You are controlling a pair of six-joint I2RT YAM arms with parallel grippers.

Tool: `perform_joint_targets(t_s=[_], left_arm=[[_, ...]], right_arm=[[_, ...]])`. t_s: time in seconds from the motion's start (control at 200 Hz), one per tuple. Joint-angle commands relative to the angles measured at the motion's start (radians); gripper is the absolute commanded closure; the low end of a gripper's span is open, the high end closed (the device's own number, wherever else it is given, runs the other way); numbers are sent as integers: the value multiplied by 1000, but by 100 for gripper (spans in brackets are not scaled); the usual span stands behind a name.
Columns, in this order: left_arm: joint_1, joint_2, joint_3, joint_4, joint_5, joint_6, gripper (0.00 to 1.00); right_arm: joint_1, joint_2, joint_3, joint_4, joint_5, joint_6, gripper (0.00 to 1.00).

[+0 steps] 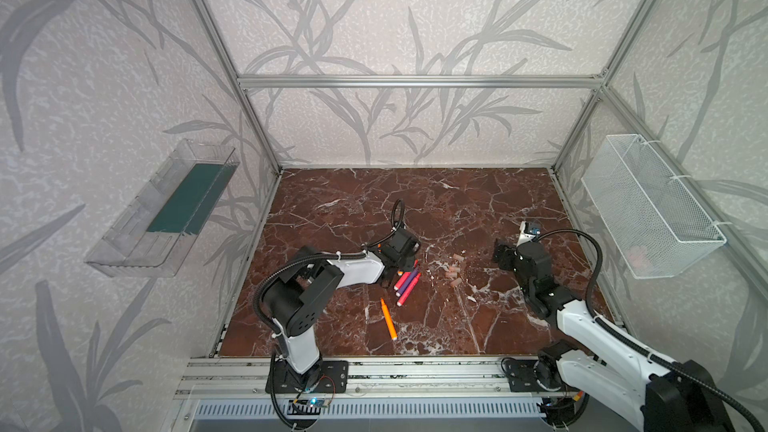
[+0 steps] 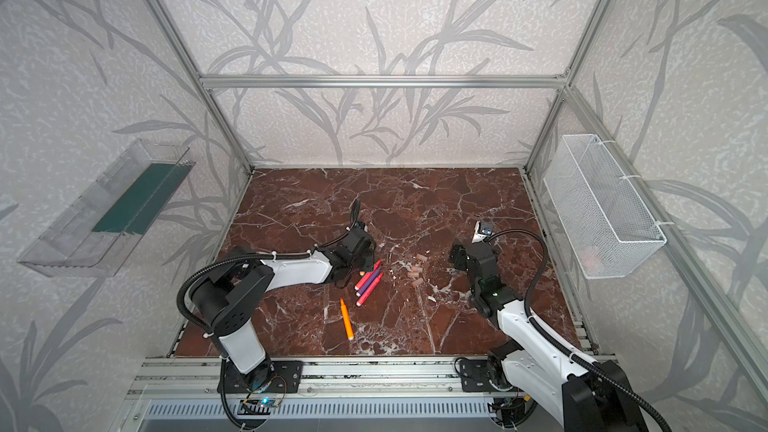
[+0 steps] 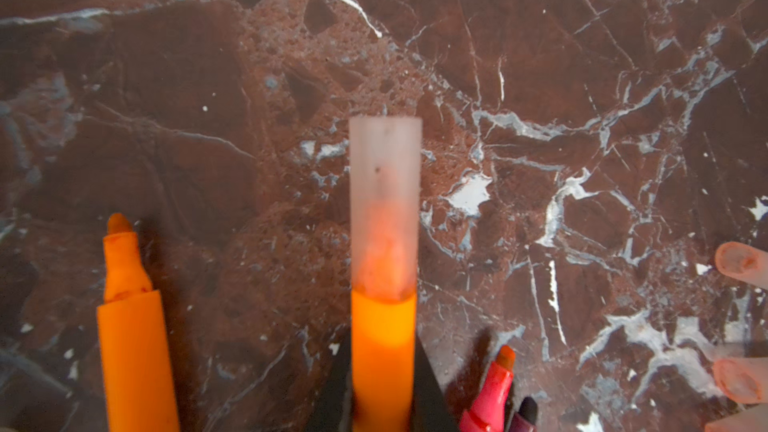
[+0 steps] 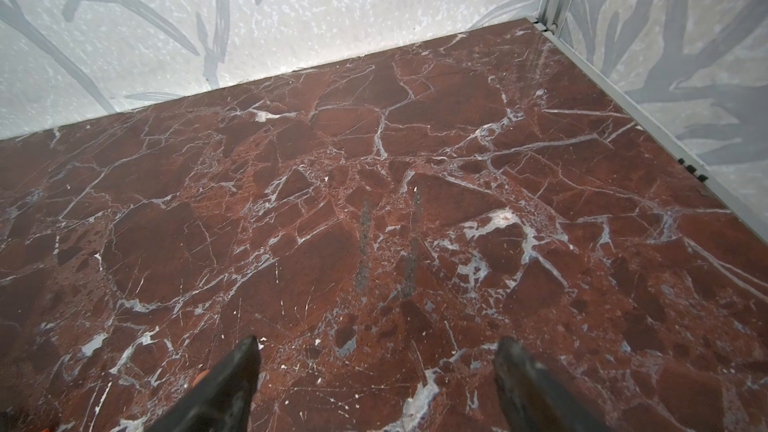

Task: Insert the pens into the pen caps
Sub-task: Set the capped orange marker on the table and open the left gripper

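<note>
- Nearest the front edge, a lone orange pen [image 1: 388,320] lies by itself on the marble tabletop [image 1: 457,201], pointed tip toward the far side, no cap on it
- Just beyond it, left of centre, the left gripper [image 3: 383,384] is clamped tight on the held orange pen [image 3: 383,326], low over a loose pile of pink-red and purple pens [image 1: 405,282]
- That pen wears a cap [image 3: 384,184]: a pale, cloudy pink tube seated down to the barrel's shoulder, with the orange tip glowing dimly through its lower half
- An uncapped orange pen [image 3: 129,326] lies close beside it, chisel tip bare
- Spare caps [image 1: 453,271] sit in a small scatter right of the pile, between the two arms and apart from the pens
- On the right, the right gripper [image 4: 376,367] hangs over bare marble, fingers spread wide, holding nothing
- To my eye this pen is capped and the job now is putting it down
- Best lay it flat and low, to one side of the uncapped ones so they don't mix, and let go only once the barrel rests on the stone, since a round pen may well roll
</note>
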Motion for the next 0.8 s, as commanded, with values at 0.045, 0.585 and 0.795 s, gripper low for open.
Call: perform_joint_targets(t_s=[0.045, 0.585, 0.795], left_arm=[[-1, -1, 33, -21, -24, -8, 84], [2, -177, -2, -48, -116, 40, 51], [64, -326, -88, -113, -240, 29, 50]], right_arm=[[-2, 0, 1, 23, -4, -4, 14], [-3, -20, -11, 29, -5, -6, 13], [-2, -28, -15, 31, -10, -8, 13]])
